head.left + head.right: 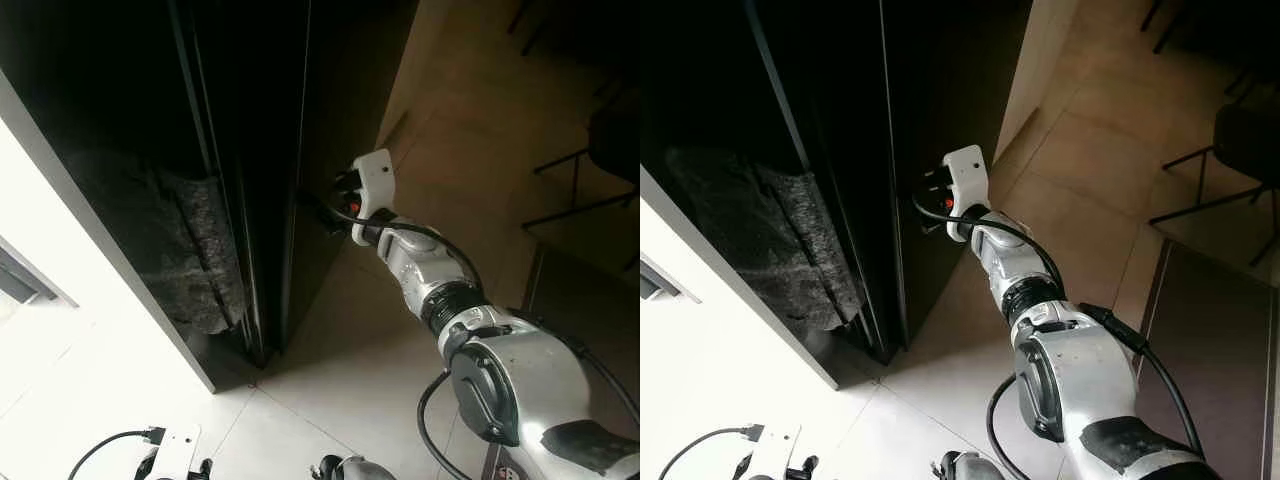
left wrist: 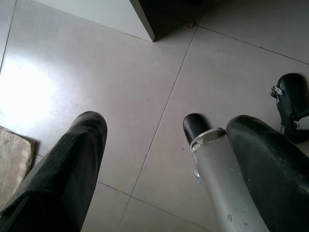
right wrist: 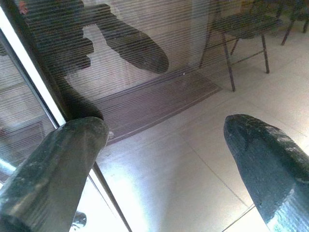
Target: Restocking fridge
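head stereo downward, wrists well above floor (image 2: 145, 96)

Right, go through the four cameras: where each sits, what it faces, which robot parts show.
Left eye view: on the head, looking down at the black fridge and tiled floor; right arm reaches its edge.
Right eye view: same head, same scene; right claw at the fridge.
Left wrist view: on the hanging left arm, facing floor; left claw open, a robot foot beside.
Right wrist view: along the open right claw's fingers, facing the glossy door.
Both eyes share the fridge and the right arm.
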Controlling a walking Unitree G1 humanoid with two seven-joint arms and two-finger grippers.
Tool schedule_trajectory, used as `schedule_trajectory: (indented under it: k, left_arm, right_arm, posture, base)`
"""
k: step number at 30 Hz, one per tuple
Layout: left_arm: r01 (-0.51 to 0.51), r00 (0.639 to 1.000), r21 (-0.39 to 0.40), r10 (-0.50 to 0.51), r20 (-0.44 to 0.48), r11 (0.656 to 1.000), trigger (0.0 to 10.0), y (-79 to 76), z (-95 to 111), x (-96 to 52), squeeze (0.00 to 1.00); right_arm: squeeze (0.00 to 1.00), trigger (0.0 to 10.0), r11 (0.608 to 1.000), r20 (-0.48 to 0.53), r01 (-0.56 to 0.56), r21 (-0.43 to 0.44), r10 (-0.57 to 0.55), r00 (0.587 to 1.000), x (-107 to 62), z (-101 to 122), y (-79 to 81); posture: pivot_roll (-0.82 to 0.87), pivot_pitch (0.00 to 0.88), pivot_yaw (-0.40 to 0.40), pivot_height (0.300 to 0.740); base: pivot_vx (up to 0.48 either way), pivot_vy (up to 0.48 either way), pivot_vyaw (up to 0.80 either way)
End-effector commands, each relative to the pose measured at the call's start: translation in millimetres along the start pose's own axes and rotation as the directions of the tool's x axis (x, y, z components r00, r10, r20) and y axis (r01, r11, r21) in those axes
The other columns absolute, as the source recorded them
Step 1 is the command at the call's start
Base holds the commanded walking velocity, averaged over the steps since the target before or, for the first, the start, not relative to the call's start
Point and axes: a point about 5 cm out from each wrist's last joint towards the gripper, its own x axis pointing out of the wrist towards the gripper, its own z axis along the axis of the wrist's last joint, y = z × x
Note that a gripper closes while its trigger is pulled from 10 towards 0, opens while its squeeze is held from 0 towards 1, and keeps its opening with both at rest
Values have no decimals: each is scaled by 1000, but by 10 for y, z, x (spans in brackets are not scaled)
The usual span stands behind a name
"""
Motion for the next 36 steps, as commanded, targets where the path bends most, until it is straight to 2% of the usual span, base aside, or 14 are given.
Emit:
schedule_trajectory:
  k: [1, 6, 8, 14, 16, 17, 20, 22, 24, 28, 30, 31, 32, 36]
  left_arm:
    - [1, 999, -10, -1, -33, 1000, 10000, -36, -97, -29, 0]
    - [3, 1000, -10, -3, -19, 1000, 10000, -44, -47, -13, 0]
    - [4, 1000, -6, -4, -13, 1000, 10000, -33, -20, -4, 0]
    - [5, 1000, 3, -5, -4, 1000, 10000, -1, 13, 7, 0]
    - [11, 1000, 19, -11, -1, 1000, 10000, 12, 30, 14, 0]
    - [11, 1000, 19, -11, -1, 1000, 10000, 12, 30, 14, 0]
    - [14, 1000, 24, -14, 1, 1000, 10000, 13, 49, 20, 0]
    - [15, 1000, 25, -15, 3, 1000, 10000, 10, 58, 23, 0]
    - [20, 1000, 25, -21, 5, 999, 10000, 0, 66, 25, 0]
    - [34, 999, 33, -35, 6, 999, 10000, -19, 68, 25, 0]
    - [37, 999, 35, -37, 5, 999, 10000, -25, 63, 23, 0]
    - [37, 999, 34, -37, 4, 999, 10000, -28, 59, 22, 0]
    - [40, 999, 35, -40, 0, 999, 10000, -38, 48, 19, 0]
    - [47, 999, 33, -47, -6, 998, 10000, -49, 23, 11, 0]
  right_arm:
    - [0, 10000, 999, 34, -33, -12, 33, 999, 78, 130, 91]
    - [0, 10000, 999, 31, 47, 15, -48, 998, -26, 19, -61]
    - [0, 10000, 991, 19, 120, 58, -121, 992, -146, -122, -197]
    - [0, 10000, 978, -7, 190, 88, -190, 982, -363, -386, -353]
    - [0, 10000, 949, -36, 292, 123, -289, 957, -576, -607, -493]
    - [0, 10000, 949, -36, 292, 123, -289, 957, -576, -607, -493]
    - [0, 10000, 903, -122, 405, 146, -389, 913, -850, -942, -584]
    - [0, 10000, 890, -185, 435, 139, -408, 894, -980, -1136, -572]
    - [0, 10000, 849, -319, 504, 161, -439, 840, -1280, -1556, -492]
    - [0, 10000, 799, -432, 578, 167, -467, 771, -1532, -1862, -404]
    - [0, 10000, 770, -504, 612, 181, -462, 730, -1700, -2062, -302]
    - [0, 10000, 750, -552, 638, 175, -462, 694, -1810, -2180, -241]
    - [0, 10000, 714, -626, 678, 173, -452, 636, -2004, -2373, -110]
    - [0, 10000, 705, -711, 692, 157, -405, 574, -2216, -2594, 109]
  posture:
    - [106, 146, -112, 740]
    - [95, 139, -107, 740]
    - [85, 139, -101, 740]
    - [58, 136, -86, 740]
    - [45, 135, -78, 740]
    - [45, 135, -78, 740]
    - [46, 129, -77, 740]
    - [46, 126, -77, 740]
    - [49, 122, -77, 740]
    - [52, 117, -76, 740]
    - [51, 111, -75, 740]
    - [51, 110, -75, 740]
    - [59, 106, -76, 740]
    - [64, 98, -75, 740]
  base:
    - [0, 0, 0]
    - [0, 0, 0]
    - [0, 0, 0]
    - [0, 0, 0]
    - [0, 0, 0]
    - [0, 0, 0]
    - [0, 0, 0]
    - [0, 0, 0]
    - [0, 0, 0]
    - [0, 0, 0]
    - [0, 0, 0]
    - [0, 0, 0]
    - [0, 0, 0]
    - [0, 0, 0]
